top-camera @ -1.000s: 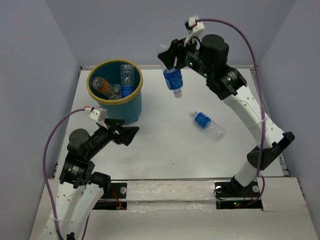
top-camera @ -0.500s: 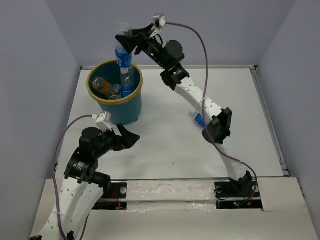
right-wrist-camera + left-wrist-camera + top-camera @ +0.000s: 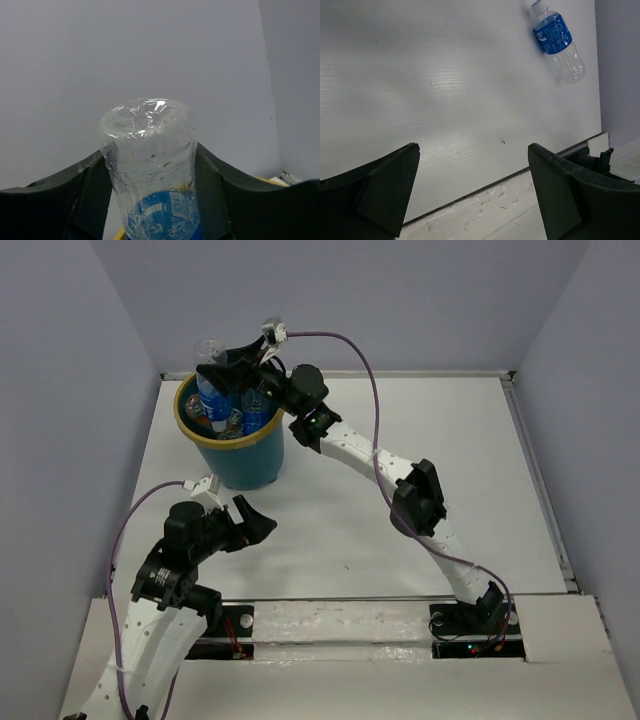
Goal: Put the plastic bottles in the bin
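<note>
Over the far-left corner of the table (image 3: 340,530), reaches across with the right arm and holds a clear bottle (image 3: 209,380) in the right gripper (image 3: 218,368), directly above the bin (image 3: 245,465). Grips it base up, blue label lower down, with both fingers (image 3: 220,190) pressed against its sides. Hangs its lower end at about the level of the yellow rim; cannot tell whether it touches the other bottles (image 3: 255,412) standing inside. Holds the left gripper (image 3: 254,520) low over the table at the front left, near the bin's front wall but apart from it, its fingers (image 3: 380,195) spread wide with nothing between them. Looks down through the left wrist camera on one more blue-labelled bottle (image 3: 556,42), lying on its side on the white surface, well apart from that gripper, cap toward the top edge of the view.
</note>
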### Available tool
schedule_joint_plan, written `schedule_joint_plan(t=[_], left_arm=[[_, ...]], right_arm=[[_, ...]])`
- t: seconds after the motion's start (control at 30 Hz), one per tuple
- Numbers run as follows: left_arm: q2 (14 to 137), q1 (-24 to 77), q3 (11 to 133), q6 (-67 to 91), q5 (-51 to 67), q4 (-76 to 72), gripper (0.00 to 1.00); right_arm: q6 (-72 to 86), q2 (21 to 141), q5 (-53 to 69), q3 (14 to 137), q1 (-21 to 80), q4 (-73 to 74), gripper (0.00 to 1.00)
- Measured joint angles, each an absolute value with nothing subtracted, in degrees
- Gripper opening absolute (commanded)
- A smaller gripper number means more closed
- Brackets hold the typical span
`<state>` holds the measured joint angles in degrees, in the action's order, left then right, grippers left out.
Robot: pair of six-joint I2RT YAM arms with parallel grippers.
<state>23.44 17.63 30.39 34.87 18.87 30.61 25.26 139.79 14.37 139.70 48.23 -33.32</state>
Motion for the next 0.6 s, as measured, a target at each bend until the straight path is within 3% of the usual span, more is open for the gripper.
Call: schedule_joint_plan(t=[0.23, 0.43, 0.6], left_arm=[[24.1, 17.6, 31.1, 35.0, 17.1, 30.7, 0.99], [25.1, 17.6, 31.6, 35.7, 17.8, 28.5, 0.99], [30.0, 17.8, 31.7, 37.0, 19.4, 23.9, 0.99]], right_arm=[[23.6, 139.3, 13.1, 134.2, 48.5, -31.8, 0.89], [21.5, 136.0, 9.6, 134.4, 48.5, -23.5, 0.91], [19.6, 126.7, 8.3, 128.9, 48.5, -17.9, 0.95]])
